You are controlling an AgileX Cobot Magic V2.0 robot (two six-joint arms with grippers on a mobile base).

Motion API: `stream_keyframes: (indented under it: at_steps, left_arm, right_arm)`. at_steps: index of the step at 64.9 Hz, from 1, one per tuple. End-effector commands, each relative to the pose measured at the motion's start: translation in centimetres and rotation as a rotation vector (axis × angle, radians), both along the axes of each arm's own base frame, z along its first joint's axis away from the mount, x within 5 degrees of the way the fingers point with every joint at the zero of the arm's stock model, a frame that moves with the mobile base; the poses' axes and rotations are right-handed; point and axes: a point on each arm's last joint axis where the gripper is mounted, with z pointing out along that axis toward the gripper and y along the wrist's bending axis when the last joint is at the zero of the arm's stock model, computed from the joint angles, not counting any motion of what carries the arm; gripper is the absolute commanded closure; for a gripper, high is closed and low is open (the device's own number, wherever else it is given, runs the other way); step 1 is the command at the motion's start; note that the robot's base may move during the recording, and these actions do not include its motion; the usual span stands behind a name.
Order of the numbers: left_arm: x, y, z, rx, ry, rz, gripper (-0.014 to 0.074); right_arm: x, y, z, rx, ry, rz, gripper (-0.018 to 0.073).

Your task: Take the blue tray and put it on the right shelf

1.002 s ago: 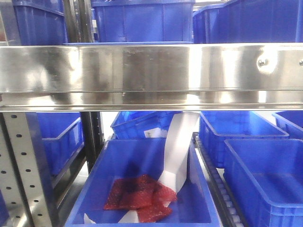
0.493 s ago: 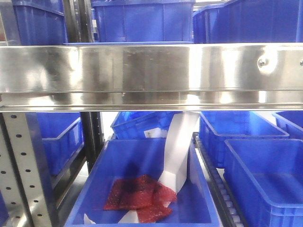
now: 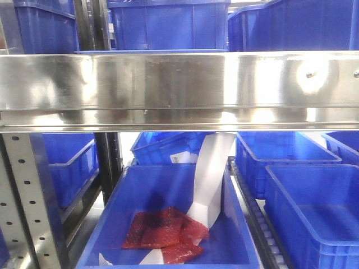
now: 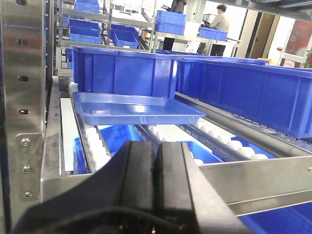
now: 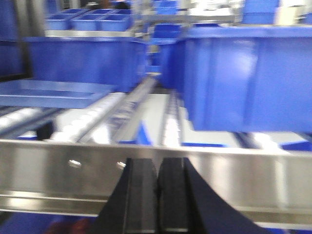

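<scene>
In the front view the blue tray (image 3: 151,51) is almost wholly hidden behind the right shelf's steel front rail (image 3: 179,89), only a thin strip of its rim being seen above it, and the right wrist view is blurred. From the left wrist the blue tray is seen lying flat on the white rollers (image 4: 95,144), just before a deep blue bin (image 4: 122,70), with bare roller track between it and the rail. The left gripper (image 4: 155,161) and right gripper (image 5: 157,192) are seen empty, jaws pressed together, near the rail.
</scene>
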Motion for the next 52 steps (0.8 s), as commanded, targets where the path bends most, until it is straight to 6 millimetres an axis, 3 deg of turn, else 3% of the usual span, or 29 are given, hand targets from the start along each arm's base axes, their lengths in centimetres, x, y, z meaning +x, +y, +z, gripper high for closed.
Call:
stream_keyframes:
  at_steps: [1,15,52]
  left_arm:
    - [-0.3,-0.2,1.6,-0.032,-0.098,-0.032,0.0645]
    - [-0.3,-0.2,1.6,-0.032,-0.098,-0.032,0.0645]
    - [-0.3,-0.2,1.6,-0.032,-0.098,-0.032,0.0645]
  right_arm:
    - [-0.8,-0.3,0.2,0.01,-0.126,-0.049,0.0505]
    - [-1.7,-0.3,-3.8,0.054,-0.131,-0.044,0.0505]
    - [-1.6,-0.3,-3.9,0.031,-0.112,-0.045,0.0505]
